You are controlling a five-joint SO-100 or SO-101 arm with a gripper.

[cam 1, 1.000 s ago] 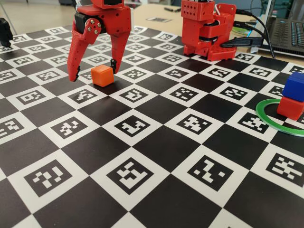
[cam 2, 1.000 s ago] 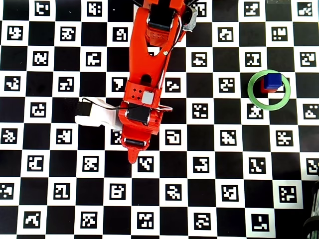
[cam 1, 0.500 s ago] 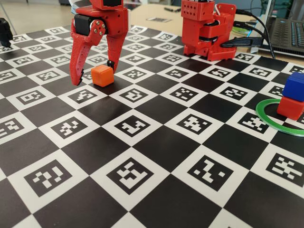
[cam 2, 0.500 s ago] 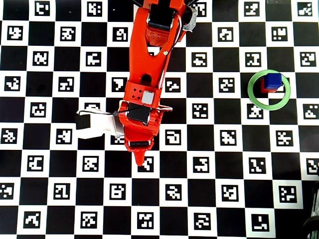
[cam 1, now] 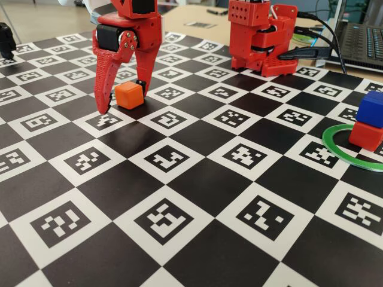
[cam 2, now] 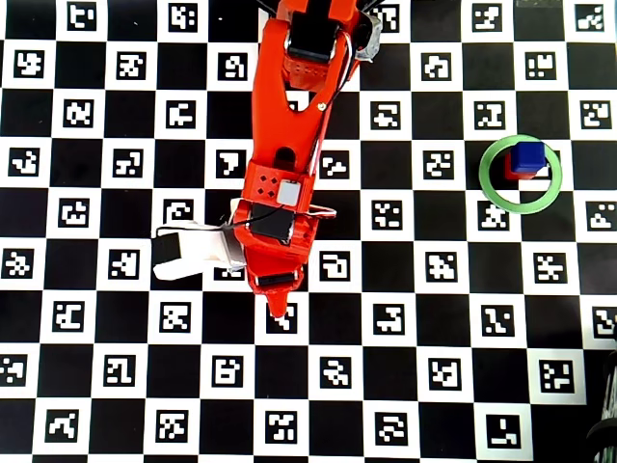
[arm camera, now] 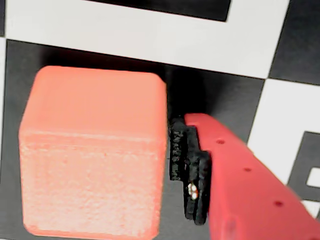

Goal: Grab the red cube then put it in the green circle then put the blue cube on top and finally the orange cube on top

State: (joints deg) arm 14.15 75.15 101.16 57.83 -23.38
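Observation:
The orange cube (cam 1: 129, 94) rests on the checkered board at the back left and fills the left of the wrist view (arm camera: 95, 150). My red gripper (cam 1: 122, 100) stands over it, open, one finger on each side. The black pad of one finger (arm camera: 179, 150) is right against the cube's side; the other finger (cam 1: 103, 104) stands a little apart. In the overhead view my arm (cam 2: 289, 145) hides the cube. The blue cube (cam 1: 372, 109) (cam 2: 527, 156) sits on the red cube (cam 1: 366, 135) (cam 2: 509, 172) inside the green circle (cam 1: 335, 146) (cam 2: 494, 188) at the right.
The board of black and white marker squares (cam 1: 191, 197) covers the table. The arm's red base (cam 1: 257, 36) stands at the back. A laptop (cam 1: 365, 36) with cables lies at the back right. A white camera mount (cam 2: 193, 253) sticks out beside the gripper.

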